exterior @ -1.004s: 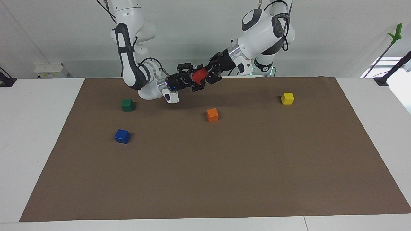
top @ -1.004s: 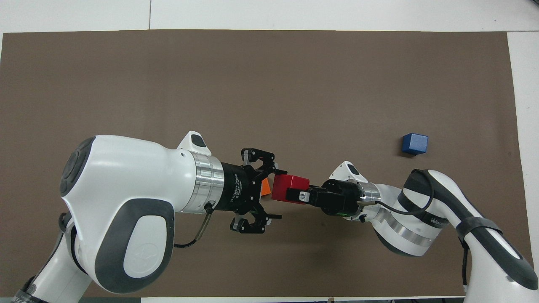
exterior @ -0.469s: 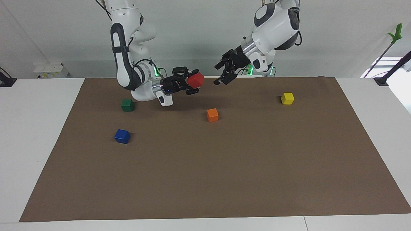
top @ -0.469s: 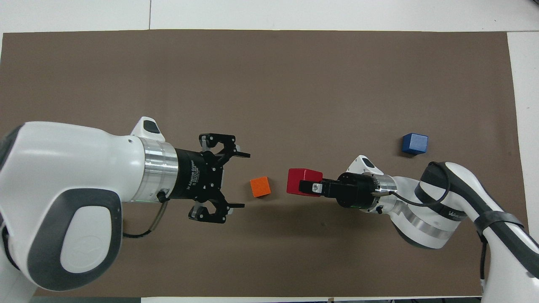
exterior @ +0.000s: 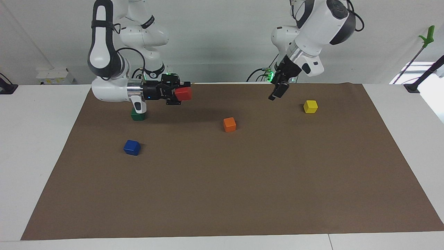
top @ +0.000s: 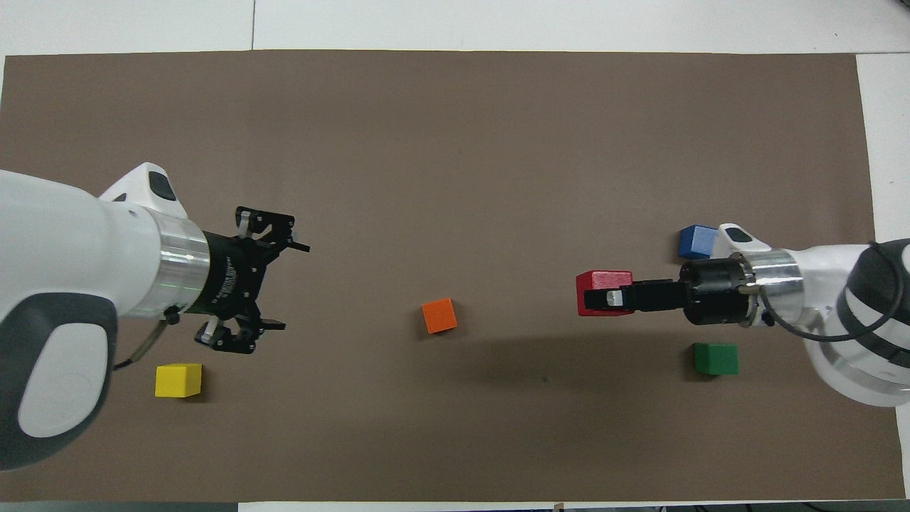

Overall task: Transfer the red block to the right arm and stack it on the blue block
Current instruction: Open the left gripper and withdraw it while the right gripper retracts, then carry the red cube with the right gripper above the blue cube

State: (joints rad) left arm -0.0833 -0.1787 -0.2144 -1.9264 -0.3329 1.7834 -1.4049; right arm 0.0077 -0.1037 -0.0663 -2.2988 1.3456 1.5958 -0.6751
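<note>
My right gripper (exterior: 180, 93) is shut on the red block (exterior: 183, 93) and holds it in the air over the brown mat, between the orange and green cubes; it also shows in the overhead view (top: 604, 300) with the red block (top: 601, 283). The blue block (exterior: 132, 147) lies on the mat toward the right arm's end, farther from the robots than the green cube; in the overhead view the blue block (top: 696, 241) is partly covered by the right wrist. My left gripper (exterior: 276, 93) is open and empty, raised over the mat near the yellow cube, and shows in the overhead view (top: 264, 294).
An orange cube (exterior: 229, 124) lies mid-mat. A yellow cube (exterior: 310, 106) lies toward the left arm's end. A dark green cube (exterior: 138, 114) lies under the right wrist. The brown mat (exterior: 242, 194) covers the white table.
The left gripper let go of the red block and drew back toward its own end. The right gripper carried the red block away toward the right arm's end.
</note>
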